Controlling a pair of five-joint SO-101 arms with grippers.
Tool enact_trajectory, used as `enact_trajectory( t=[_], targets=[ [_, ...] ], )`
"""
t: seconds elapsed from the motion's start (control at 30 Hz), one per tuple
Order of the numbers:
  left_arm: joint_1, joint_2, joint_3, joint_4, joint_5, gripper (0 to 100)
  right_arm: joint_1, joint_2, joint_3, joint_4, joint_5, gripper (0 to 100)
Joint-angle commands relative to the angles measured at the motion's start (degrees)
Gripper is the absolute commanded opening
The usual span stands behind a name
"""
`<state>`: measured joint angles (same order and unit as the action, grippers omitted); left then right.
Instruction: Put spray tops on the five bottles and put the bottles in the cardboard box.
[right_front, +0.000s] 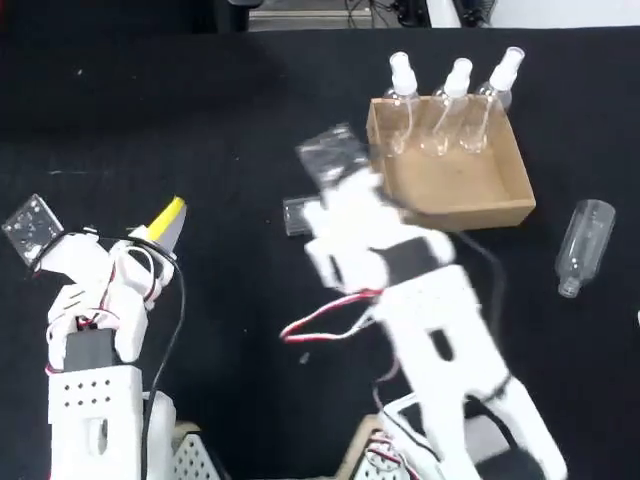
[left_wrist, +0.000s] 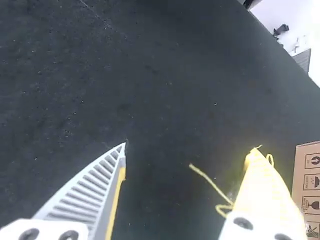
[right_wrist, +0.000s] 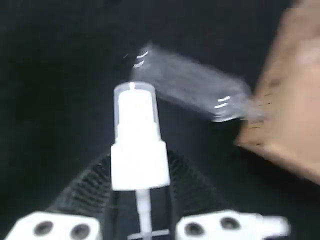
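My right gripper (right_wrist: 140, 161) is shut on a white spray top (right_wrist: 138, 145), held upright between its dark fingers (right_wrist: 85, 195). Just beyond it a clear bottle (right_wrist: 192, 87) without a top lies on the black table, one end close to the cardboard box (right_wrist: 290, 100). In the high view the box (right_front: 455, 195) holds three clear bottles (right_front: 440, 125) with white spray tops, leaning on its far wall. Another bare bottle (right_front: 583, 245) lies to the right of the box. My left gripper (left_wrist: 187, 157) stands open over bare table at the left, nothing between its fingers.
The right arm (right_front: 400, 270) stretches from the near edge to just left of the box, with red and white cables beside it. A corner of a printed carton (left_wrist: 307, 190) shows by the left gripper. The black table (right_front: 200, 110) spreads wide at far left.
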<state>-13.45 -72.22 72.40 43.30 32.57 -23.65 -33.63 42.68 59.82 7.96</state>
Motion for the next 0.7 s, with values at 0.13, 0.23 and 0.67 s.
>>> enact_trajectory(
  t=[0.13,0.23,0.67],
  targets=[
    [-0.57,-0.97,-3.03,0.18,0.7,35,-11.08,5.05,-1.63,-2.99,-3.25,26.5],
    [-0.57,-0.97,-3.03,0.18,0.62,35,-11.16,2.95,-4.7,0.7,-3.25,28.5],
    [-0.57,-0.97,-2.95,0.09,0.53,35,30.24,-8.92,-18.95,28.57,36.66,24.0]
  ],
)
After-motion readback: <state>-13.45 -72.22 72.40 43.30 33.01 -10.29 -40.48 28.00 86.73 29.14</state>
